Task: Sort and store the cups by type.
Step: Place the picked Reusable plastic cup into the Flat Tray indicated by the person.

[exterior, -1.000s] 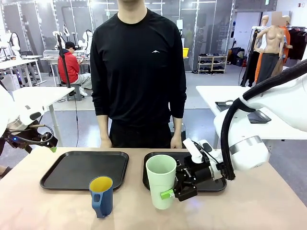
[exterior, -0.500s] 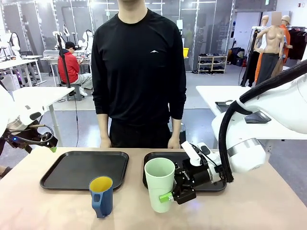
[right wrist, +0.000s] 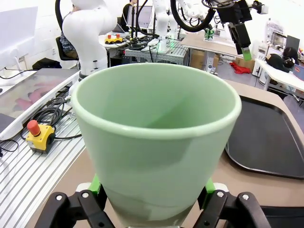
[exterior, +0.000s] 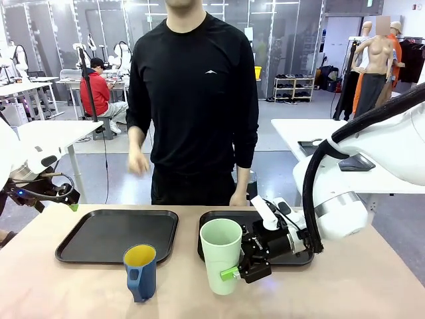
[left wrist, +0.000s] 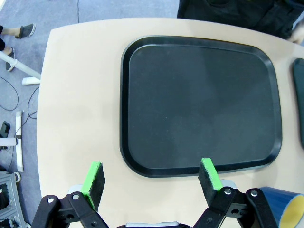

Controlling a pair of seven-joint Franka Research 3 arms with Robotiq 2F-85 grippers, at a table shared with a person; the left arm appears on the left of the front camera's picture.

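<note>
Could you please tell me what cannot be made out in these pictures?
- Front view: the tumbler hides the right jaws' far side.
- Left wrist view: the picture's edge cuts off the blue mug.
- Right wrist view: the bottom edge cuts off the tumbler's base.

Grey floor [exterior: 292, 111], white side tables [exterior: 46, 133], glass partition walls [exterior: 279, 33] behind

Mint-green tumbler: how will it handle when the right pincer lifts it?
Probably light: the mint-green tumbler is empty and looks like thin plastic. Smooth wall, so it may slip in the right pincer. Tall and gripped low, so likely tippy.
</note>
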